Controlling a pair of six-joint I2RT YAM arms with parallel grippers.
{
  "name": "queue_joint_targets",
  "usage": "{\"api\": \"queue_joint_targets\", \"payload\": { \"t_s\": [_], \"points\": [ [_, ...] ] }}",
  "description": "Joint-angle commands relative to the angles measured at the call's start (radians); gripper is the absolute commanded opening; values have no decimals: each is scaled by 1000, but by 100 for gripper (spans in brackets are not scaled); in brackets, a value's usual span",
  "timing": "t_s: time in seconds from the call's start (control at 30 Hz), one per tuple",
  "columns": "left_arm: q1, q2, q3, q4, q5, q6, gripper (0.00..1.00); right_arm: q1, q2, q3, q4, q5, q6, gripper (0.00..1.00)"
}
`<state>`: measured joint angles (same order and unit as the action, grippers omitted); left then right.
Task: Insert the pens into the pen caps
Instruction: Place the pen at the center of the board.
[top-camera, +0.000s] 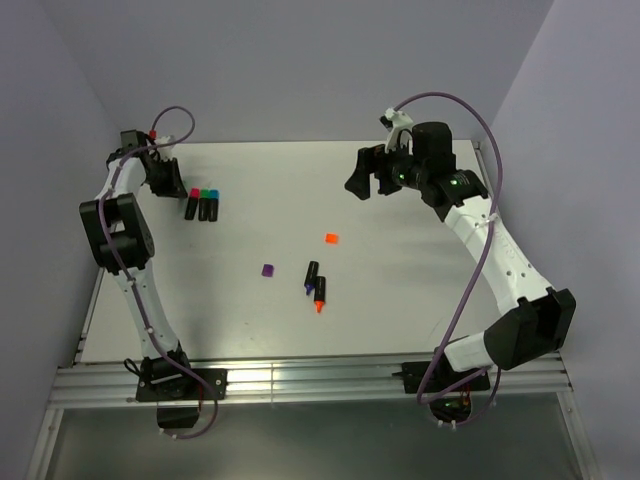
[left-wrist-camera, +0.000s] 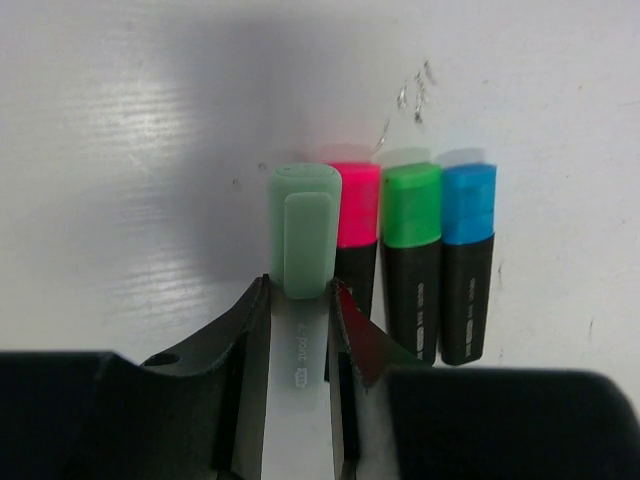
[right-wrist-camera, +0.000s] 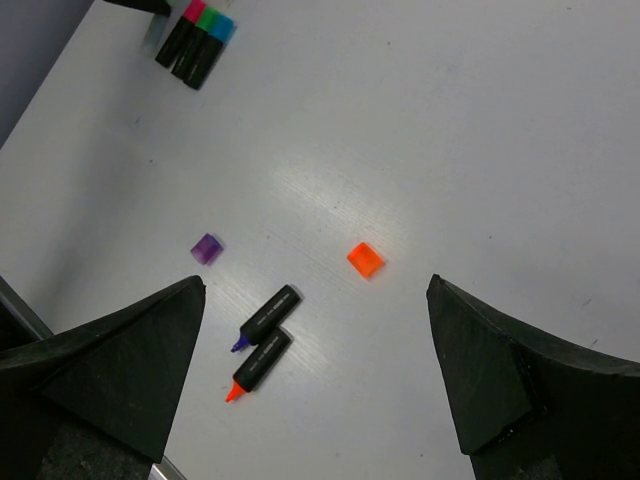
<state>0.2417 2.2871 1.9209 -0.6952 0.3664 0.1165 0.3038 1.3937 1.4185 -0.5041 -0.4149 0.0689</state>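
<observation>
My left gripper (left-wrist-camera: 300, 285) is shut on a pale-barrelled pen (left-wrist-camera: 298, 372) with a mint green cap (left-wrist-camera: 304, 228) on it, at the table's far left (top-camera: 165, 178). Right beside it lie three capped black pens, side by side: pink (left-wrist-camera: 355, 215), green (left-wrist-camera: 411, 225) and blue (left-wrist-camera: 468, 220). Mid-table, an uncapped purple-tipped pen (right-wrist-camera: 268, 315) and an uncapped orange-tipped pen (right-wrist-camera: 260, 362) lie next to each other. A loose purple cap (right-wrist-camera: 206, 248) and a loose orange cap (right-wrist-camera: 366, 259) lie apart from them. My right gripper (right-wrist-camera: 316, 284) hangs open high above this group, holding nothing.
The white table (top-camera: 420, 300) ends at a metal rail (top-camera: 300, 380) along the near side. Lilac walls close in the back and both sides. A small scuff (left-wrist-camera: 412, 92) marks the surface beyond the capped pens.
</observation>
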Motion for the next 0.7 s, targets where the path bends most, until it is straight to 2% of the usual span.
{"api": "queue_joint_targets", "payload": {
  "t_s": [0.0,0.33,0.67],
  "points": [
    [-10,23,72,34,11,-44,5,-6,-13,0,10,-18,3,100],
    [-15,57,104,25,-7,-67,8,-6,-13,-4,10,-15,3,100],
    [-13,38,61,48,-27,-109,11,-6,-10,-3,10,-13,3,100]
  ]
}}
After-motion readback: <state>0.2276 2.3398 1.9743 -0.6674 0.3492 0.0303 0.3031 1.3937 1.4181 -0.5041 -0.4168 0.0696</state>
